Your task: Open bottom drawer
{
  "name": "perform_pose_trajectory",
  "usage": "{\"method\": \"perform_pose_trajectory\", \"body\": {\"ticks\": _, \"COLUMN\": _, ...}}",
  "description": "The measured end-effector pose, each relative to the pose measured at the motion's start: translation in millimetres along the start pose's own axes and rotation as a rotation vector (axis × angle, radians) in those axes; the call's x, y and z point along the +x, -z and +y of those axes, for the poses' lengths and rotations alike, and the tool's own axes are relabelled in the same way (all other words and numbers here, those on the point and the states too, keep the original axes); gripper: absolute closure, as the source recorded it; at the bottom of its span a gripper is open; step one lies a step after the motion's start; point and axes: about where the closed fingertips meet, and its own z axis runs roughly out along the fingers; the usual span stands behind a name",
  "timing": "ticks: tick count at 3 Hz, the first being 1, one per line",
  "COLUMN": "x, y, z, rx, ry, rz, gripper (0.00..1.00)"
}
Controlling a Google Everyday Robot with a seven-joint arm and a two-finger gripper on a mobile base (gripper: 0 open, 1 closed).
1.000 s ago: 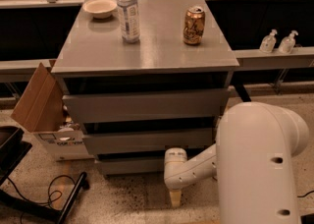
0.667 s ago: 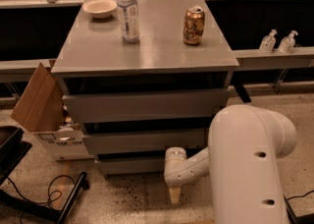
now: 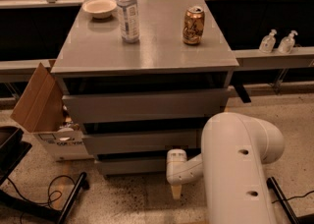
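Observation:
The bottom drawer (image 3: 130, 165) is the lowest of three grey handle-less fronts under the grey cabinet top (image 3: 147, 46). Its flat front sits close to the floor and looks level with the cabinet. My gripper (image 3: 175, 190) hangs at the end of the white arm (image 3: 235, 164), in front of the bottom drawer's right part, pointing down at the floor. It holds nothing that I can see.
On the cabinet top stand a water bottle (image 3: 128, 12), a brown can (image 3: 193, 25) and a white bowl (image 3: 99, 7). An open cardboard box (image 3: 44, 115) sits left of the drawers. A black stand and cable (image 3: 44, 201) lie at the lower left. Two pump bottles (image 3: 277, 42) stand on the right ledge.
The big white arm segment has swung left and now fills less of the lower right. The gripper stays near the bottom drawer's right end. The drawers have not moved.

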Motion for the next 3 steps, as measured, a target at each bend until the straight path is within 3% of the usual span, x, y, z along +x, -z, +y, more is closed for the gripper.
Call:
{"method": "perform_pose_trajectory", "body": {"ticks": 2, "x": 7.4, "y": -39.6, "z": -18.3, "rx": 0.03, "ry": -0.032, "rz": -0.01, "gripper": 0.0}}
{"method": "perform_pose_trajectory", "body": {"ticks": 3, "x": 7.0, "y": -59.3, "z": -27.2, "rx": 0.034, "ry": -0.089, "rz": -0.042, "gripper": 0.0}}
